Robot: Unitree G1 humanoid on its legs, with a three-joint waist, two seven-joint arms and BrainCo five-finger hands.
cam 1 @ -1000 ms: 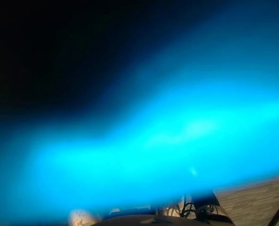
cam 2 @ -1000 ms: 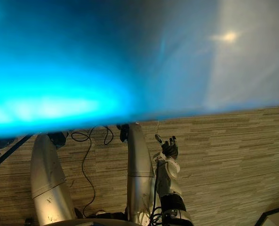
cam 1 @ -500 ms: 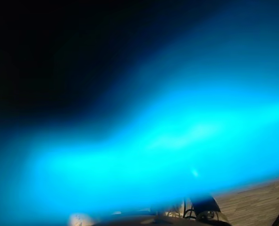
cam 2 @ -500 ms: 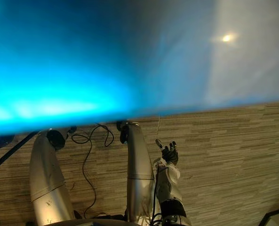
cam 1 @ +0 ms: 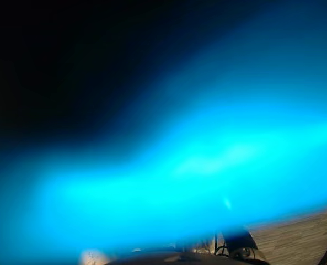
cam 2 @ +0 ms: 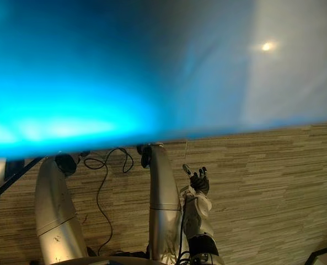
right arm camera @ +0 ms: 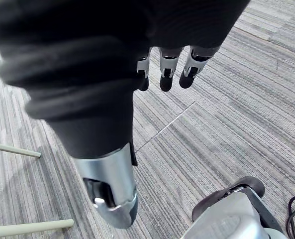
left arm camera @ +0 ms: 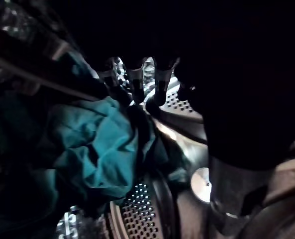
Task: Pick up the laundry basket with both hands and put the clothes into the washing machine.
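Teal clothes [left arm camera: 97, 149] lie bunched inside the washing machine's perforated steel drum [left arm camera: 137, 214]. My left hand [left arm camera: 137, 84] reaches into the drum just above the cloth, open, its fingers straight and nothing in them. A blurred bright blue surface [cam 2: 69, 83] sits very close to the head camera and hides the area ahead; I cannot tell what it is. My right hand [cam 2: 199, 181] hangs low beside the leg over the floor. It is open and empty, fingers [right arm camera: 169, 64] relaxed.
Grey-brown striped floor [cam 2: 273, 182] spreads out to the right. Two pale thin bars [right arm camera: 13, 149] lie across the floor in the right wrist view. A dark frame corner [cam 2: 324, 253] pokes in at the lower right.
The head view has shifted slightly. The right hand still hangs by the leg, and the blue surface covers the view as before.
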